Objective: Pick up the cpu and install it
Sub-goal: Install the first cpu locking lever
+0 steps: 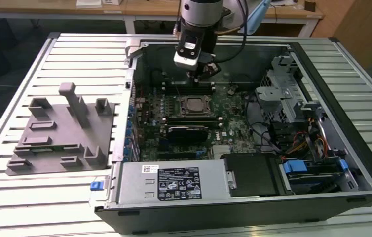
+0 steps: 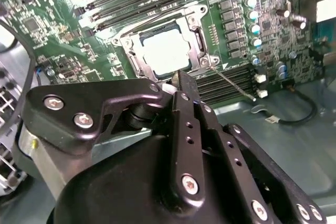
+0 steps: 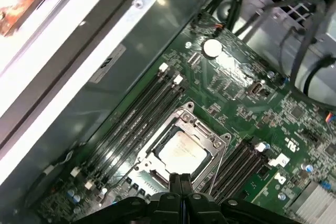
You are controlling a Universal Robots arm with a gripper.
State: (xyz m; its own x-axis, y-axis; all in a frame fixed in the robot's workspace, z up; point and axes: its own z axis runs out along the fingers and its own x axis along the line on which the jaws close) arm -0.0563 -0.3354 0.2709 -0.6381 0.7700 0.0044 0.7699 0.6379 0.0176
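The cpu (image 1: 195, 105), a small square chip with a pale silver top, lies flat inside the metal-framed socket (image 1: 180, 109) on the green motherboard of the open computer case. Both wrist views show the cpu (image 2: 165, 52) (image 3: 184, 150) seated within the socket frame. My gripper (image 1: 203, 74) hangs a little above the board, just toward the case's far wall from the socket. Its black fingers (image 3: 176, 184) are pressed together with nothing between them. In the second wrist view the gripper tip (image 2: 181, 80) overlaps the socket's edge, apart from the chip.
Black memory slots (image 3: 139, 114) flank the socket on two sides. In the case, a power supply (image 1: 172, 182) sits at the near side and a drive cage (image 1: 284, 94) with cables at the exterior view's right. A large grey fixture (image 1: 61, 133) stands on the slatted table (image 1: 15, 197).
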